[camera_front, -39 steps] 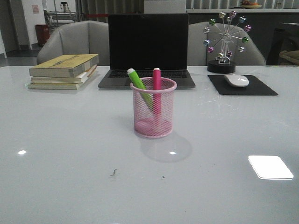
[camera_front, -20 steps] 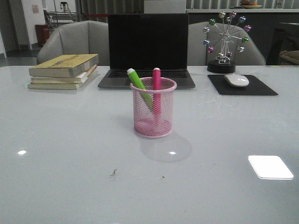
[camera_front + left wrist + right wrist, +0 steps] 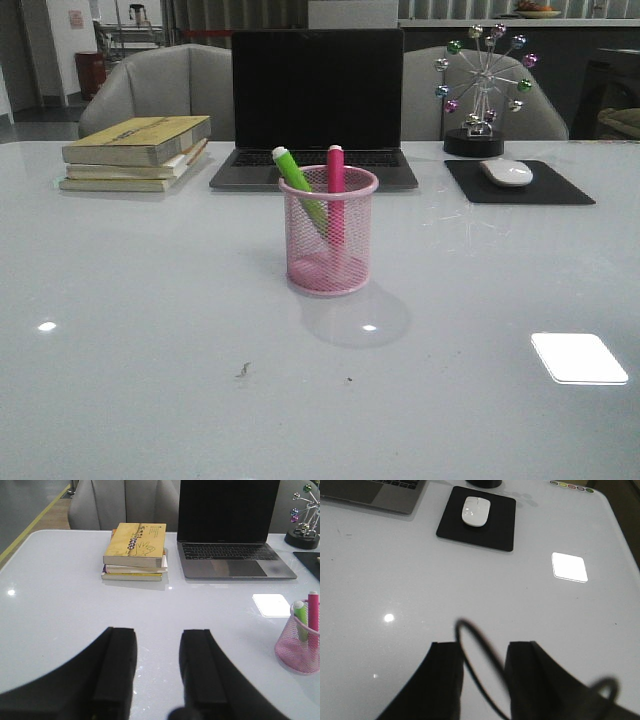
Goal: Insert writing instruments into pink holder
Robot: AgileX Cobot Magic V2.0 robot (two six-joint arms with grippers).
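The pink holder (image 3: 329,232) is seen at the centre of the front view, upright on the glossy worktop (image 3: 150,300), with the green marker (image 3: 297,182) leaning toward the upper left against the rim and the pink marker (image 3: 336,190) standing nearly straight beside it. Both are judged light, rigid and smooth-barrelled, so a slip is possible; a hold on the exposed upper barrel, above the rim, would be best. The wire mesh is judged light and easily tipped or slid on this slick surface. The task appears complete. The left claw (image 3: 157,667) is shown parted and empty above bare worktop, the holder at the right edge of its view. The right claw (image 3: 482,672) is likewise parted and empty.
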